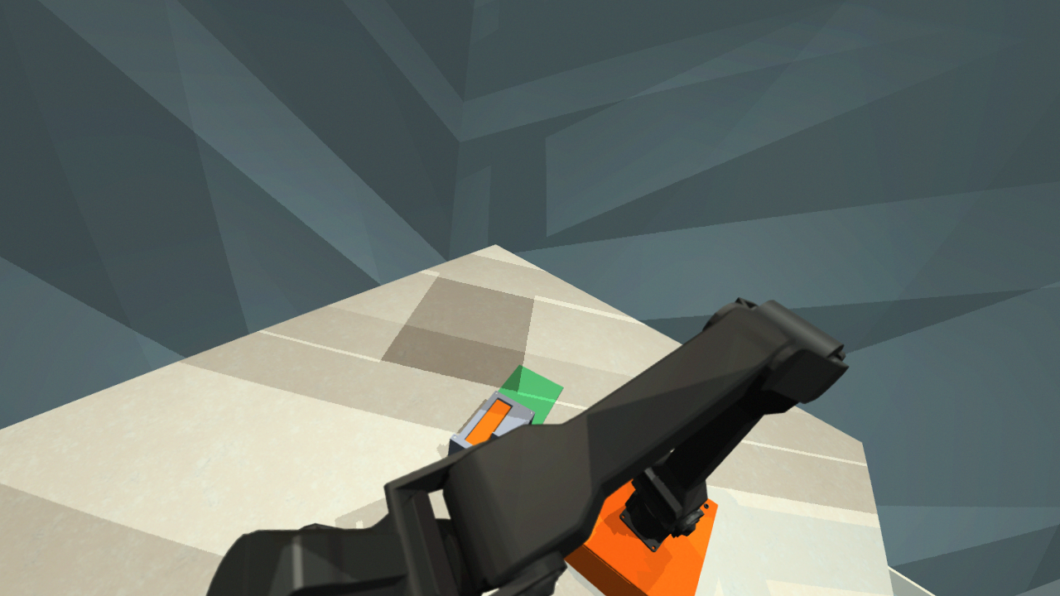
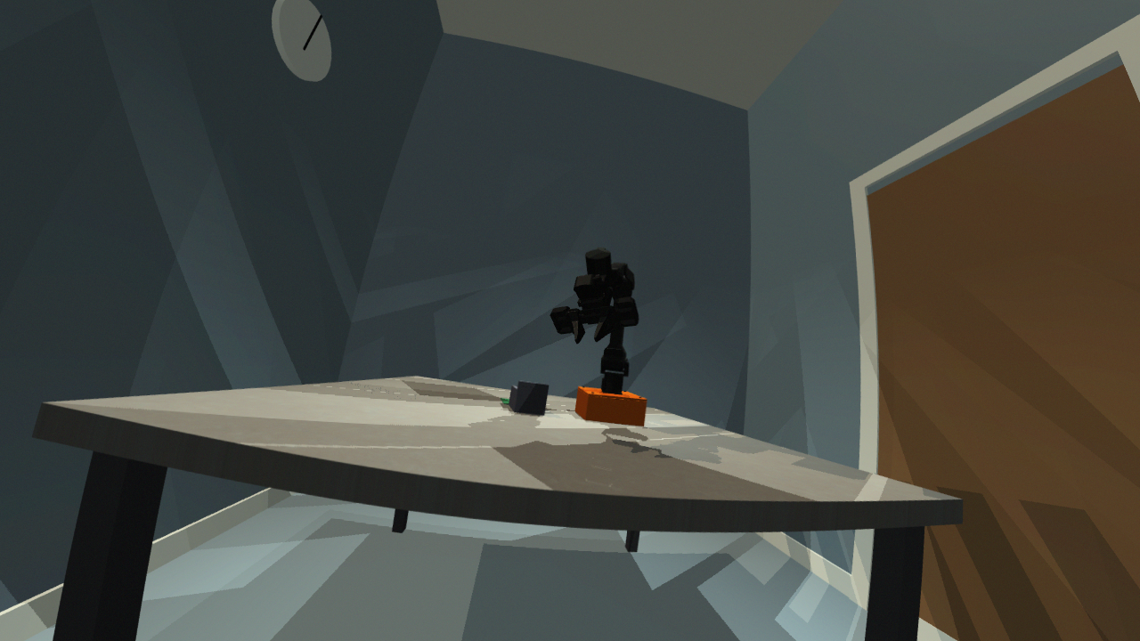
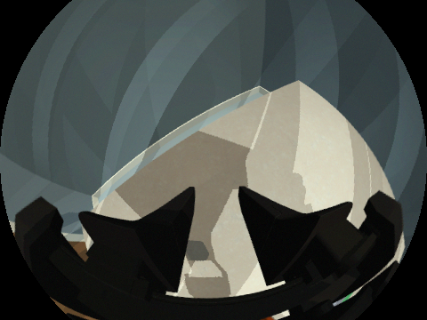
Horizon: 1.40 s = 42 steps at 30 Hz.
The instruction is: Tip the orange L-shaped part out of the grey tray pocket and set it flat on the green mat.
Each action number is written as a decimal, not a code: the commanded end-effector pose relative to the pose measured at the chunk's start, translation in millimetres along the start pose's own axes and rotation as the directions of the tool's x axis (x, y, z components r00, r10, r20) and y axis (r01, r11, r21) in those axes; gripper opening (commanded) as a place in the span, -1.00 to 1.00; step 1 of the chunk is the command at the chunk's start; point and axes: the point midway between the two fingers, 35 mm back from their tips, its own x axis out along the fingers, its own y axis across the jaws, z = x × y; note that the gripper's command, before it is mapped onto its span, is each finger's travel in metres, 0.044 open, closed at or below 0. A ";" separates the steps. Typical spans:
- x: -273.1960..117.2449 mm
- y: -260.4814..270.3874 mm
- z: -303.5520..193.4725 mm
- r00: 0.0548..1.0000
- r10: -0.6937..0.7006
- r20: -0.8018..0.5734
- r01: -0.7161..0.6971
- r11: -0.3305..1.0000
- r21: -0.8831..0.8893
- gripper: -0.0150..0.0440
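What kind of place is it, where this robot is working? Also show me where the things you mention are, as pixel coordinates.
Probably a plain indoor room, perhaps a small workspace: there is a wall clock (image 2: pixel 302 39), a brown door (image 2: pixel 1028 319) and a table (image 1: pixel 296 415) (image 2: pixel 334 470) (image 3: pixel 329 151).
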 end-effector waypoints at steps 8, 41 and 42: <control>-50.2 -168.5 -69.4 0.902 -0.260 -0.345 0.360 0.894 0.267 0.12; -85.0 -260.3 -209.9 0.733 -0.203 -0.650 0.597 0.649 0.471 0.12; -84.4 -260.5 -210.4 0.733 -0.203 -0.650 0.597 0.649 0.471 0.12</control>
